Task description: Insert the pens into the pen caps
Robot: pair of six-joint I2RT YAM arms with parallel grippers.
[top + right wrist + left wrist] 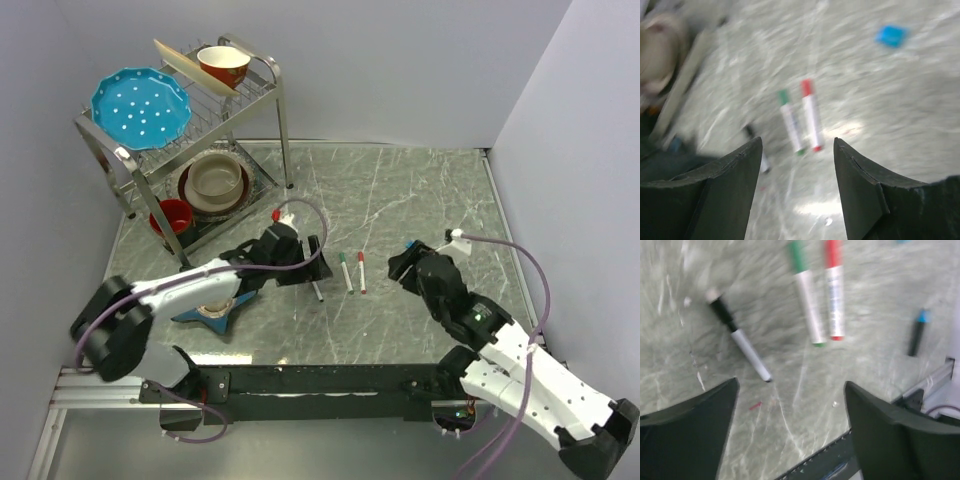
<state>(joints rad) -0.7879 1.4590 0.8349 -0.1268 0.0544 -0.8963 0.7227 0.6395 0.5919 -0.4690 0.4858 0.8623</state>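
Three white-barrelled pens lie side by side mid-table: one with a black cap (318, 290) (740, 340), one with a green cap (345, 271) (807, 297) and one with a red cap (361, 271) (834, 290). A darker pen with a blue tip (917, 333) lies apart to their right. A loose blue cap (409, 243) (891, 36) rests near the right arm. My left gripper (316, 262) (790, 390) hangs open well above the table beside the black-capped pen, with nothing between its fingers. My right gripper (400, 266) (797, 142) is open too and empty, hovering right of the red pen.
A metal dish rack (265, 75) at the back left holds a blue plate (140, 107) and bowls (222, 65). A red cup (175, 216) stands by its foot. A dark star-shaped holder (214, 315) lies under the left arm. The table's front rail (835, 460) runs close below.
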